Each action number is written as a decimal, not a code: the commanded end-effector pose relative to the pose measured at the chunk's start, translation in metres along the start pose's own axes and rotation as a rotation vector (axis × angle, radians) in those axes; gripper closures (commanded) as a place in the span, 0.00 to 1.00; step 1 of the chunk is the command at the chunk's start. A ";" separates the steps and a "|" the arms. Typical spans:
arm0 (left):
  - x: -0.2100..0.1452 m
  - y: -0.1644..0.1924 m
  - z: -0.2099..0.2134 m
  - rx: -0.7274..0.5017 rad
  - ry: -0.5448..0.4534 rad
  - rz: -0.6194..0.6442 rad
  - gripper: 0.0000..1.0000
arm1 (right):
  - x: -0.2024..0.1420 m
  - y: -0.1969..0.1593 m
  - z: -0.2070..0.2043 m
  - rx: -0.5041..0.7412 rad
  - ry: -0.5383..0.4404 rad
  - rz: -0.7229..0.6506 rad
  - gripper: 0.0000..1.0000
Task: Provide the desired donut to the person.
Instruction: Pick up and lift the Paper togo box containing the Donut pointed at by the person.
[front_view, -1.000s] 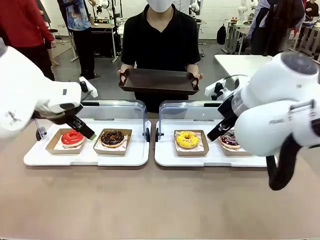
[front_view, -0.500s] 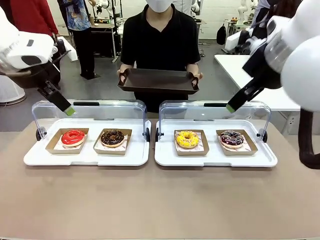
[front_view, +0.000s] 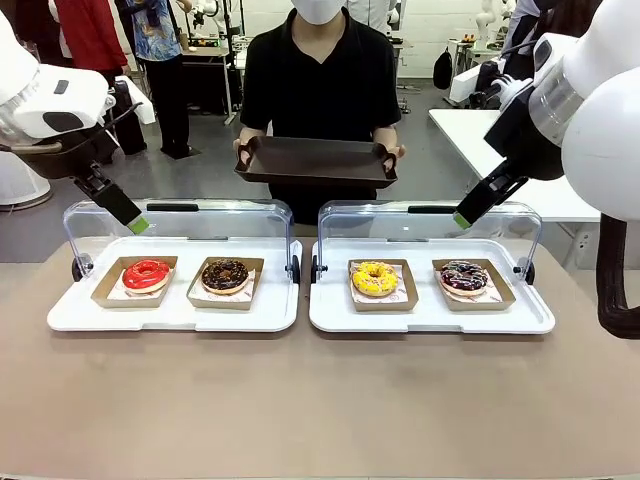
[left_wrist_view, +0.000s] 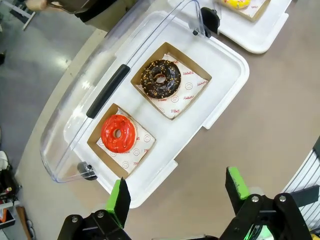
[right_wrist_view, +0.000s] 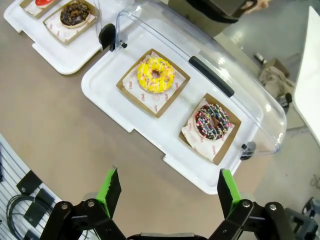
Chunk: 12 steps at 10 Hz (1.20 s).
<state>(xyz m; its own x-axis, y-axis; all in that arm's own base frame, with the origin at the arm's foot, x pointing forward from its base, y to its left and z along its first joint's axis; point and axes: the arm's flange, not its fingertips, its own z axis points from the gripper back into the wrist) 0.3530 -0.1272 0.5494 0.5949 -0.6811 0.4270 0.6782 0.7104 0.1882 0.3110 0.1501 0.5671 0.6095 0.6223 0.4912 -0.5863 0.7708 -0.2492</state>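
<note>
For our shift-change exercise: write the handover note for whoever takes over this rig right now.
Left gripper and right gripper: open, empty, raised.
Left tray: red donut, chocolate donut. Right tray: yellow donut, sprinkled donut. Clear lids up.
Person opposite holds a dark tray.
Done: nothing picked.
To do: pick the wanted donut, unclear which, and deliver it.

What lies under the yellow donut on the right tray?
A printed white paper in an open brown cardboard box, standing on the white tray. The paper's middle is covered by the yellow donut.
</note>
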 end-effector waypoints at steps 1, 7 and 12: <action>-0.003 0.032 0.004 -0.244 -0.078 -0.079 0.00 | 0.000 -0.023 0.001 0.262 -0.079 0.029 0.00; -0.040 0.155 0.022 -0.732 -0.527 -0.255 0.00 | -0.034 -0.176 -0.003 0.873 -0.552 0.040 0.00; -0.093 0.201 0.034 -0.774 -0.591 -0.231 0.00 | -0.093 -0.218 -0.016 0.824 -0.625 0.074 0.00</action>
<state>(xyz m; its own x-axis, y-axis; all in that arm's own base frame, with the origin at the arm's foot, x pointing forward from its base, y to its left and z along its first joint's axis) 0.4182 0.0846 0.5710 0.2840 -0.4526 0.8453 0.9588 0.1268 -0.2542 0.3908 -0.0772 0.5551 0.3257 0.2833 0.9020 -0.9353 0.2358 0.2637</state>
